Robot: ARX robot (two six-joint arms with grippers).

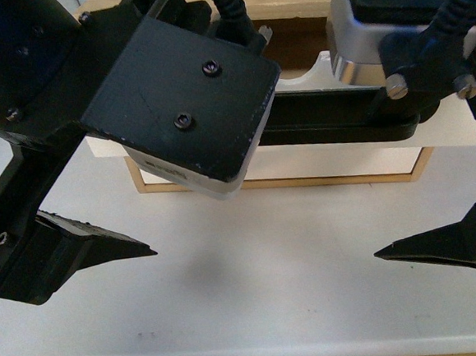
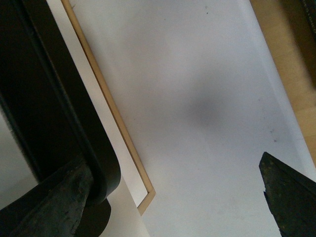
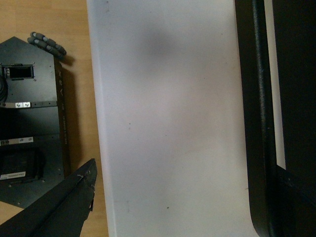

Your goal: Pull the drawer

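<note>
The white-fronted drawer (image 1: 449, 132) with its long black bar handle (image 1: 341, 124) and half-round notch (image 1: 315, 63) sits in the light wood cabinet (image 1: 304, 181) at the far side of the white tabletop (image 1: 263, 291); the bar runs across the drawer front, which suits a pull from both ends at once; this looks like the reason the two arms are set side by side over it.

The left gripper (image 2: 175, 163) is spread wide and clasps nothing; in the left wrist view one finger (image 2: 54, 202) is tucked against the rounded end of the bar, apparently as a hook, while the other hangs over bare tabletop.

The right gripper (image 3: 185, 165) is likewise released and empty; one finger lies on the far side of the bar, the other out over the table edge; whether it touches the bar I cannot tell.

Both wrists are pitched down, with their fingers pointing inward towards each other in the front view; how far out the drawer stands is not clear.
</note>
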